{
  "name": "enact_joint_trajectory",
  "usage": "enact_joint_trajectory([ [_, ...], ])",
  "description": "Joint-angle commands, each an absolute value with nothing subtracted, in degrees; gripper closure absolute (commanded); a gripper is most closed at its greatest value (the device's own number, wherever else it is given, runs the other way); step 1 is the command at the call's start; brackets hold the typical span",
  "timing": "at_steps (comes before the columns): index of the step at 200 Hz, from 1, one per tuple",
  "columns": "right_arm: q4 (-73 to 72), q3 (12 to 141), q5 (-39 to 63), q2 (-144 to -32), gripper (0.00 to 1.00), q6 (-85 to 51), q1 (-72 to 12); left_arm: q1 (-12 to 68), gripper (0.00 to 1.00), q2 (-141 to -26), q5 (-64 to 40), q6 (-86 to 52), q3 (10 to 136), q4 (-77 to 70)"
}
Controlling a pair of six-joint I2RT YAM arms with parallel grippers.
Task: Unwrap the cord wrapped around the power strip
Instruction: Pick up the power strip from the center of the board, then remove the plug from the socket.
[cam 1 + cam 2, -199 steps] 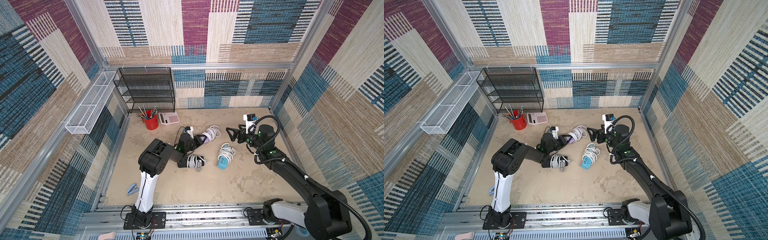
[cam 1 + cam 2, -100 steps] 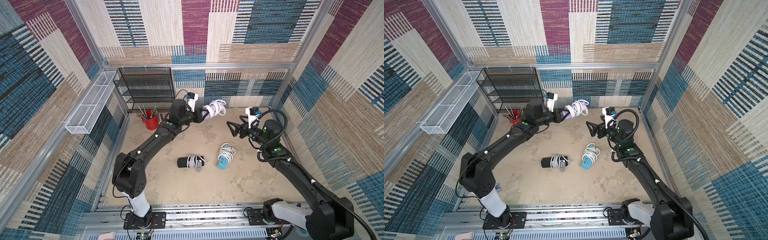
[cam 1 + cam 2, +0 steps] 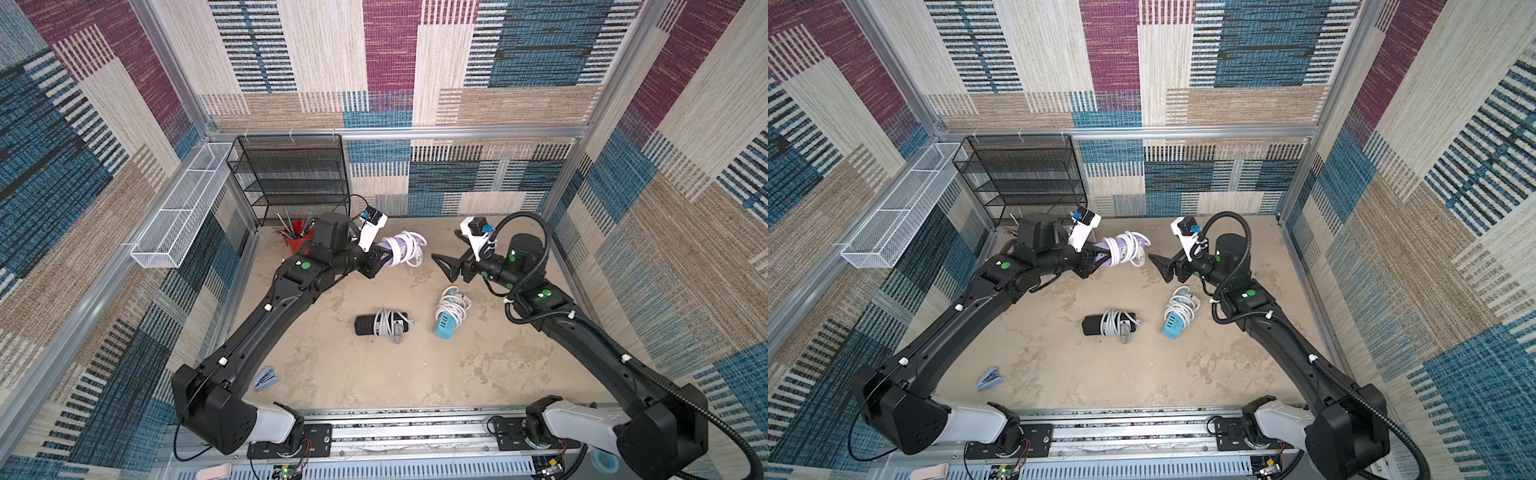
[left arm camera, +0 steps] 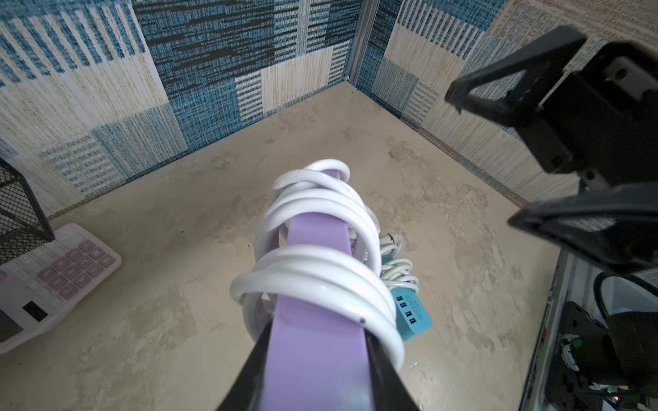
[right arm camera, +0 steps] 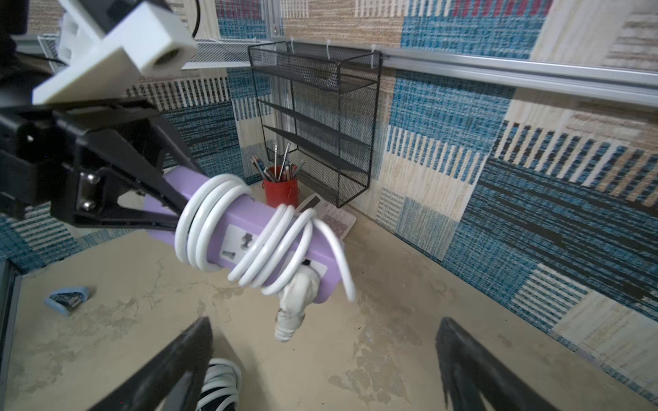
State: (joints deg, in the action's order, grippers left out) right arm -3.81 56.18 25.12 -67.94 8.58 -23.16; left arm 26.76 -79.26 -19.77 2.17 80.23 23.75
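No text reads clearly (calculator [image 4: 51,284] keys too blurred).

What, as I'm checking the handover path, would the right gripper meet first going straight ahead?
Likely the dangling plug of the white cord at the end of the purple power strip held by the left gripper; depth unclear.

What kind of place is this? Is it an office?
Probably a robot test booth dressed up like an office desk. Patchwork carpet walls on a metal frame box it in, and there's a red pencil cup, a calculator and a black mesh shelf.
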Motion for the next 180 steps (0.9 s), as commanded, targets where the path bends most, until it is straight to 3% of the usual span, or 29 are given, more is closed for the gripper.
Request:
enact_joint_trajectory([
  [1,-5.36,56.16,23.34,-67.69,0.01,10.48,-24.26,26.12,1.00,-77.12,-22.35,2.82,78.79,15.63],
  [101,-4.65,59.15,24.13,-71.68,0.17,7.49,-26.54,25.29,1.00,-73.15,-27.67,-2.87,72.55,4.32],
  [180,-6.97,60.02,24.24,-73.87,0.45,5.52,-26.54,25.28,1.00,-72.53,-29.42,-4.50,70.60,0.46],
])
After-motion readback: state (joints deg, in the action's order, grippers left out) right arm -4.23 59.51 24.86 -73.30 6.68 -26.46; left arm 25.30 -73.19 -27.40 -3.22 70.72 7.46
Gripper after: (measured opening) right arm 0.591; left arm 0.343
